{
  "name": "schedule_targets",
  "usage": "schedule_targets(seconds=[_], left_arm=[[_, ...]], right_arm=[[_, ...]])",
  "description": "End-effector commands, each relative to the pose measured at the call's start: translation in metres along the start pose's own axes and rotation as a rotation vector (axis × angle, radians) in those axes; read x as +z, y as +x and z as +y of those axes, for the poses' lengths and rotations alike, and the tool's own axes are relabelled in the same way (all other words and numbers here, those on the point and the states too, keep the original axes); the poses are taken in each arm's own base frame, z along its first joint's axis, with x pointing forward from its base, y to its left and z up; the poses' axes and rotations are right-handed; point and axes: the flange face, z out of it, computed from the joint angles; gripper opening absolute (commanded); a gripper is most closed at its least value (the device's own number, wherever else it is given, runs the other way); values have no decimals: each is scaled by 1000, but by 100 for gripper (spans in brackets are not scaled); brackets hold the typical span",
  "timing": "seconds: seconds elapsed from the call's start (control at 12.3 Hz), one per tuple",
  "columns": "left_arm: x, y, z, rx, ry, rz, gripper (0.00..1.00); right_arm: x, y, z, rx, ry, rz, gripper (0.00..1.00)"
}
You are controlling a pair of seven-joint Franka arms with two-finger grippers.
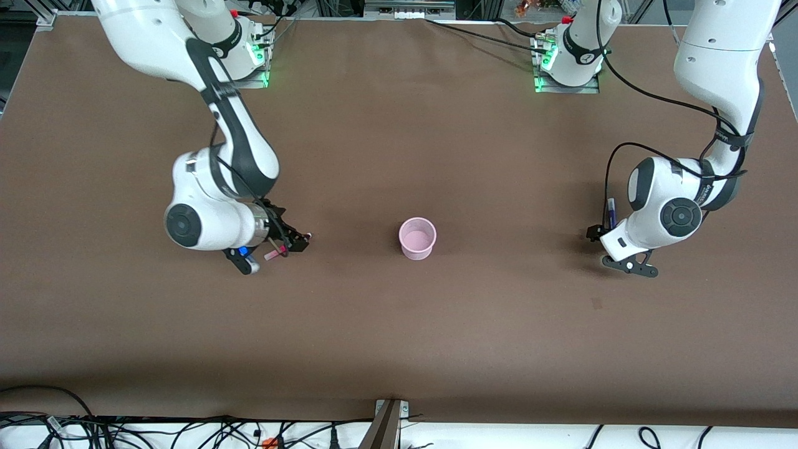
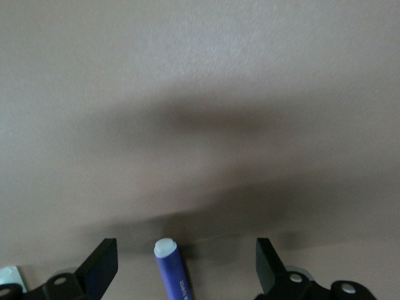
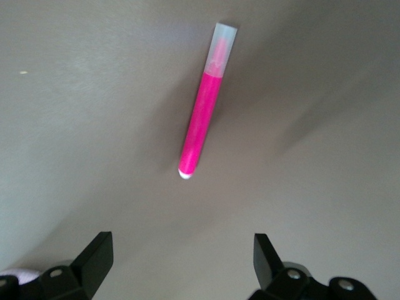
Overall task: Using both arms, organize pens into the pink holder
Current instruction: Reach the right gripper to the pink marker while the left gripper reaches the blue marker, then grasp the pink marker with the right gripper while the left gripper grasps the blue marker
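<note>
Pink holder (image 1: 417, 237) stands upright near the middle of the brown table (image 1: 399, 337), its mouth open and nothing showing inside it. Toward the right arm's end of the table a magenta pen (image 3: 201, 125) lies flat on the surface; in the front view only a small part of it shows under the right gripper (image 1: 288, 242), which hangs well above it. The right wrist view shows that gripper's two black fingers (image 3: 94, 259) spread wide apart with the pen lying clear of them, its pale cap pointing away. Toward the left arm's end, well apart from the holder, a dark purple pen (image 2: 172, 269) lies on the table beneath the left gripper (image 2: 186, 269). That gripper's fingers (image 2: 100, 267) also stand apart, one on each side of the pen and not touching it, the pen's pale tip pointing outward between them.
</note>
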Motion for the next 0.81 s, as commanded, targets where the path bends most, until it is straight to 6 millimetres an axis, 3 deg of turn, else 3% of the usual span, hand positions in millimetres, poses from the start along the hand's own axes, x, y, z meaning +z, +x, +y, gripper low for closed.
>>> schedule_targets(seconds=[0.0,0.16,0.32,0.49,0.65,0.73], left_arm=[[-2,-12,-14,-18,-5,-13,80],[-1,-13,-16,-36,-9,-16,54],[4,-14,-14,-62,-32,-22,41],[5,-14,-10,-85,-60,-20,27],[4,-13,-11,-88,-60,-17,0],[4,-13,-11,-93,-62,-18,0]], right_arm=[[37,13,-6,41,-12,-4,98],[44,20,-5,49,-9,1,91],[57,28,-2,47,-15,1,83],[65,32,-2,50,-14,6,68],[69,35,-2,53,-13,8,55],[74,36,-1,54,-21,6,53]])
